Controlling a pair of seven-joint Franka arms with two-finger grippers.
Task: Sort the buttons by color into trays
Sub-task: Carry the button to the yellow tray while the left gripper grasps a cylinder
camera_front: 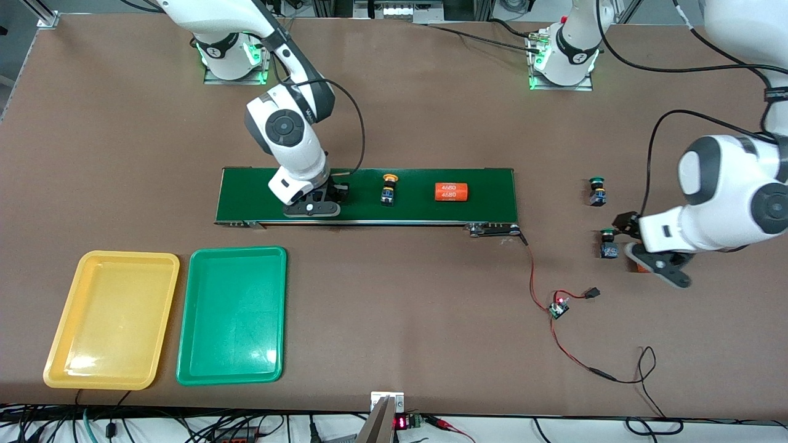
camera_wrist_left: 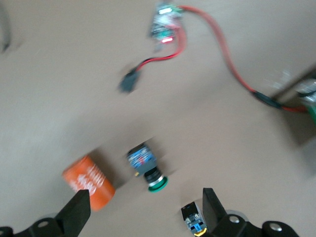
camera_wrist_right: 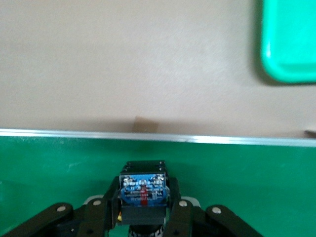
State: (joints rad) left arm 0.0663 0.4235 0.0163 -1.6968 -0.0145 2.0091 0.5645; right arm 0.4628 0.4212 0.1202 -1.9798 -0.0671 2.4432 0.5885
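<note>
The right gripper (camera_wrist_right: 143, 217) clamps a button (camera_wrist_right: 142, 193) on the belt (camera_front: 431, 212), its cap hidden. The left gripper (camera_wrist_left: 145, 210) hangs wide over an orange cylinder (camera_wrist_left: 89, 181), blurred.

Between the right gripper's (camera_wrist_right: 143, 217) jaws, the button's (camera_wrist_right: 142, 195) cap is hidden under its own blue body, with only a sliver of yellow showing at one side. From the front, that gripper covers the button entirely. Near the left gripper (camera_wrist_left: 145, 210), the orange cylinder (camera_wrist_left: 90, 181) smears with blur, its print unreadable, and a second button (camera_wrist_left: 193, 220) beside one jaw is cut off at the edge.
</note>
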